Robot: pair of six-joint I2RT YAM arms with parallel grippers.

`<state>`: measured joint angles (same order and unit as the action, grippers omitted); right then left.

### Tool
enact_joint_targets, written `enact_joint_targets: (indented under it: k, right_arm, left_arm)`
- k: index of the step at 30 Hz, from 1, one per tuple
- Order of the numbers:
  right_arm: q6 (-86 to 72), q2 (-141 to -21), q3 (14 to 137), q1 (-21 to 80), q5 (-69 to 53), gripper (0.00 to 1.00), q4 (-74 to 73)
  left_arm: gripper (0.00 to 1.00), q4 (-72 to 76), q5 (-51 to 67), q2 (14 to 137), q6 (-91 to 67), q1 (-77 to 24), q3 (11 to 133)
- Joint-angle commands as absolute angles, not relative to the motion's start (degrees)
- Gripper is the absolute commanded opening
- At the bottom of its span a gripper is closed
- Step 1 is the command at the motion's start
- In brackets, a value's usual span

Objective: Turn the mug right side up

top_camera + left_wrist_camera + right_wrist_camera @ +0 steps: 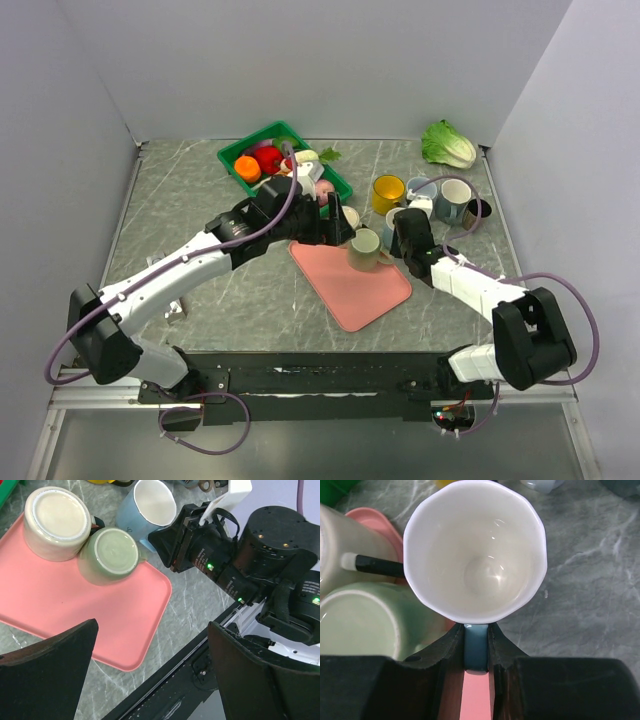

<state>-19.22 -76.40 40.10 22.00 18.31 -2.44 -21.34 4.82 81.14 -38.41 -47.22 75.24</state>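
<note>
My right gripper [476, 655] is shut on the blue handle of a light blue mug [475, 550] with a white inside, its mouth facing up towards the wrist camera. The mug sits at the pink tray's [350, 290] right edge [396, 226]; I cannot tell if it rests on the table. A green mug [107, 555] and a cream mug [55, 522] stand upside down on the tray, touching each other. My left gripper [152, 625] is open and empty, hovering above the tray's far end, high over the mugs.
A green basket [232, 152] of vegetables stands at the back. A yellow mug [387, 192], a grey mug [452, 200] and a dark mug [478, 210] cluster behind the right gripper. A lettuce [448, 145] lies in the far right corner.
</note>
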Motion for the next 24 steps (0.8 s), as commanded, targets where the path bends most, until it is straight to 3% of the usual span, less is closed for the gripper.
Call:
enact_joint_targets:
  k: [1,7,9,10,13,21,24]
  right_arm:
    - [-20.30,-77.69,42.98,22.24,23.99,0.00,1.58]
    - [-24.86,-79.89,45.70,22.24,25.31,0.00,-5.00]
    - [-25.83,-79.20,45.62,22.32,24.70,0.15,-5.97]
    - [-26.19,-78.67,45.35,22.32,24.52,0.31,-6.06]
    - [-27.07,-76.21,44.74,22.24,23.21,0.47,-6.59]
    - [-30.31,-71.81,49.65,22.15,21.71,0.74,-16.59]
    - [-31.46,-69.44,51.68,21.89,20.40,0.75,-19.94]
  left_arm:
    - [0.96,-20.39,4.66,78.22,-39.20,-47.11,75.15]
    - [0.96,-20.30,5.18,78.13,-40.34,-47.11,74.71]
    - [0.96,-20.04,5.45,78.05,-40.87,-47.11,74.45]
    - [0.96,-20.04,5.45,78.22,-41.04,-47.11,74.36]
    - [0.96,-19.34,5.80,78.22,-42.01,-47.11,73.74]
    - [0.96,-18.19,5.98,79.18,-44.12,-47.20,72.95]
    - [0.96,-18.89,4.75,80.85,-45.96,-47.29,73.65]
